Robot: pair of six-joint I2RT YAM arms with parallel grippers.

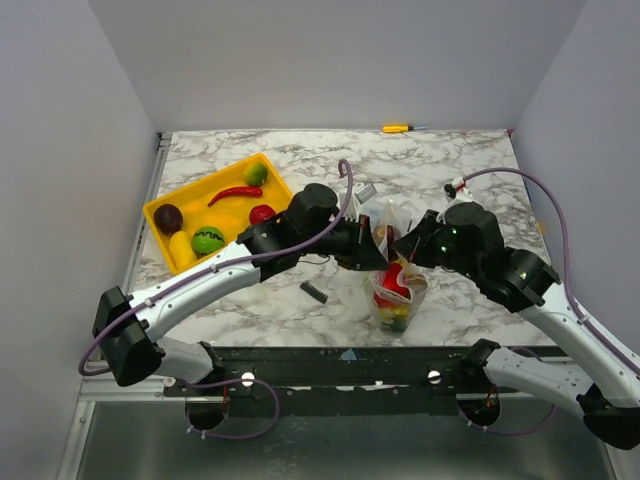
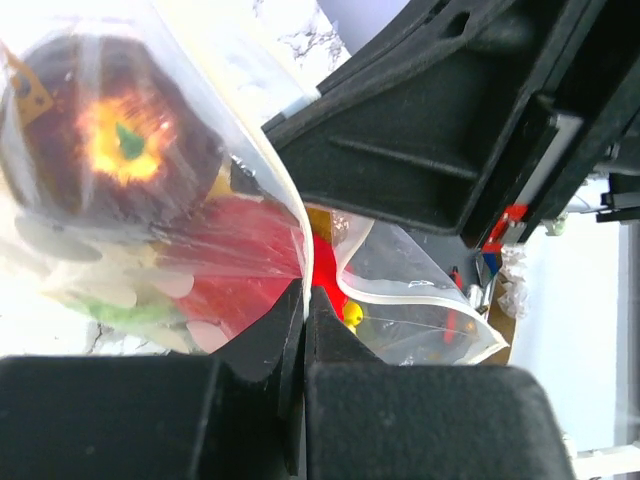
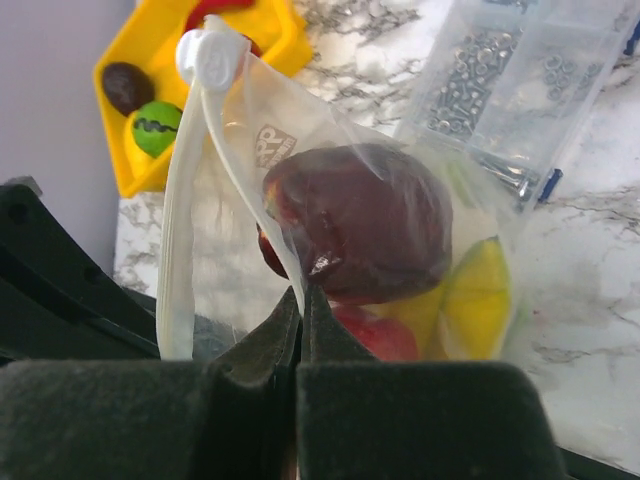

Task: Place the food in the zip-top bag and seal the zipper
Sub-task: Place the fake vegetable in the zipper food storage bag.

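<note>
The zip-top bag (image 1: 396, 292) hangs upright over the marble table, held between both arms. It holds food: a dark purple piece (image 3: 355, 220), a red piece (image 2: 235, 265) and a yellow piece (image 3: 480, 300). My left gripper (image 1: 378, 243) is shut on the bag's upper film (image 2: 306, 292). My right gripper (image 1: 403, 250) is shut on the opposite side of the rim (image 3: 302, 292). The zipper (image 3: 180, 250) runs as a white strip up to a white end piece (image 3: 212, 55). More food lies in the yellow tray (image 1: 158, 212): a red chili (image 1: 235, 193) and green (image 1: 208, 240) and dark (image 1: 168, 217) pieces.
A small black spring-like part (image 1: 314, 291) lies on the table left of the bag. A clear box of screws (image 3: 520, 80) sits behind the bag. A yellow-handled tool (image 1: 397, 128) rests at the table's far edge. Grey walls close in the left, back and right sides.
</note>
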